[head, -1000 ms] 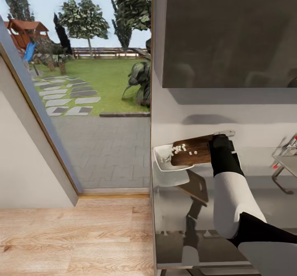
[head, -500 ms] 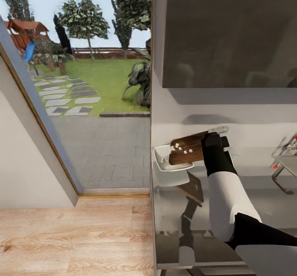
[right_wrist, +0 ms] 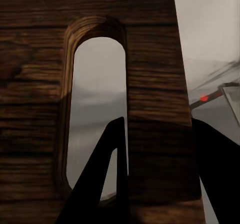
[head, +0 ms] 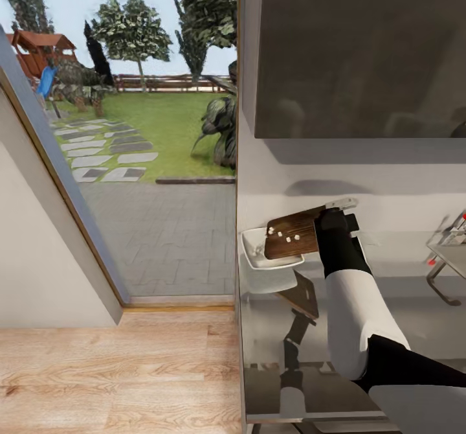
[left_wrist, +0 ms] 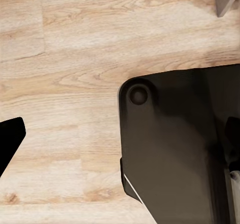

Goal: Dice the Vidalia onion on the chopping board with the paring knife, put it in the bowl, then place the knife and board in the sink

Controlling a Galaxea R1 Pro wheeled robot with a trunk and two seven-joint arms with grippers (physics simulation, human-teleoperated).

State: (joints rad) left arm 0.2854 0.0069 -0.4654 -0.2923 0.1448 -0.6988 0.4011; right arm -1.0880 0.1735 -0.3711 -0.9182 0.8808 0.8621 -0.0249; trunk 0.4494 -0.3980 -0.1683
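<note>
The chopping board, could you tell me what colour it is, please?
Dark brown wood grain on the chopping board, clearest in the right wrist view.

White right arm (head: 353, 320) with black joints, dark tool (right_wrist: 150, 179).

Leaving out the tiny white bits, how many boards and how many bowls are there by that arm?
Board: 1
Bowl: 1
Total: 2
</note>
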